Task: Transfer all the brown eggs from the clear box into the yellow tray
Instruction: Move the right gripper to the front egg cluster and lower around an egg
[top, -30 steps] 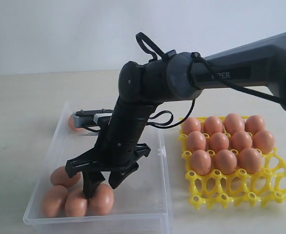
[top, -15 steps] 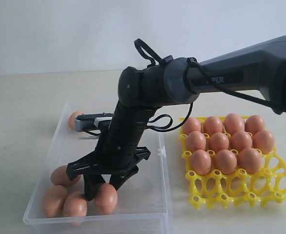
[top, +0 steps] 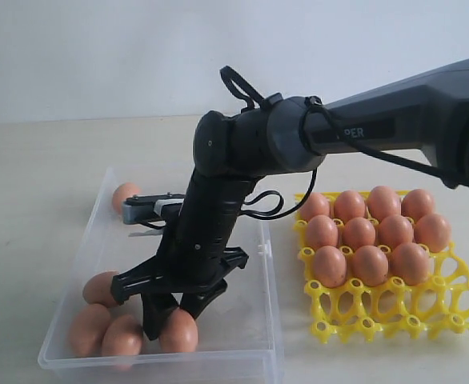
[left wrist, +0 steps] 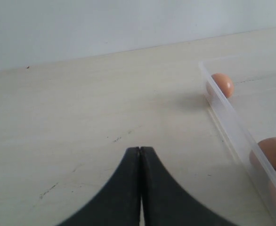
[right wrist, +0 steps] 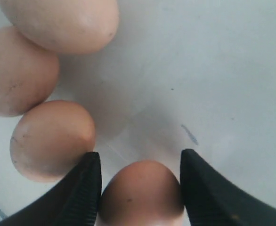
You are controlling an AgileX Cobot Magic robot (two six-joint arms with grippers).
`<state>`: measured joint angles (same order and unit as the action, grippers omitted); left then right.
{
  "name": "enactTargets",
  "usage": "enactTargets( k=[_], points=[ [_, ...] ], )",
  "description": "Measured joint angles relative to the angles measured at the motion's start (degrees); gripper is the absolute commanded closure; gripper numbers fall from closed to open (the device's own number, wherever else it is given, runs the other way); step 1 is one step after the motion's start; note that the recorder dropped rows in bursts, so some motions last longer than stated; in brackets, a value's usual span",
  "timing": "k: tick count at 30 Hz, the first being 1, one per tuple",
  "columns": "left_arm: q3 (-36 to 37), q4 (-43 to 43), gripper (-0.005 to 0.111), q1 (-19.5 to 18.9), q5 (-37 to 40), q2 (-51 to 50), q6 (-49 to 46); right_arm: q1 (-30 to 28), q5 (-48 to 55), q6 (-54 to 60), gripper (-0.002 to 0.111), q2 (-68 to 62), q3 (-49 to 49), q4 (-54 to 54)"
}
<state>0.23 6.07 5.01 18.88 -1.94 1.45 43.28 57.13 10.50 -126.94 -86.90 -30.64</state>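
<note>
Pale worktop [top: 42,160] with two things resting on it

The beige surface, faintly scuffed with small dark marks in the left wrist view, carries the clear box [top: 268,304] on the left of the exterior view. The yellow tray [top: 394,316] sits just beside it on the right, with a narrow strip of bare worktop between them.

Right gripper [top: 174,320] low, tight on a brown egg [right wrist: 140,193] — left gripper [left wrist: 140,151] closed

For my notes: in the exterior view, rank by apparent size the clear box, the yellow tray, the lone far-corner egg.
1. clear box
2. yellow tray
3. lone far-corner egg, farther back yet clearly smallest
</note>
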Motion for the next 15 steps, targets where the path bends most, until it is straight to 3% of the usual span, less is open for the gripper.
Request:
enactTargets(
  k=[8,15],
  points=[
    [0.0,0.0,0.107,0.0,0.0,0.0,0.0,0.0,0.2,1.8,0.108,0.6,0.0,1.1],
    [0.0,0.0,0.107,0.0,0.0,0.0,0.0,0.0,-6.9,2.2,0.108,6.0,0.3,6.2]
  ],
)
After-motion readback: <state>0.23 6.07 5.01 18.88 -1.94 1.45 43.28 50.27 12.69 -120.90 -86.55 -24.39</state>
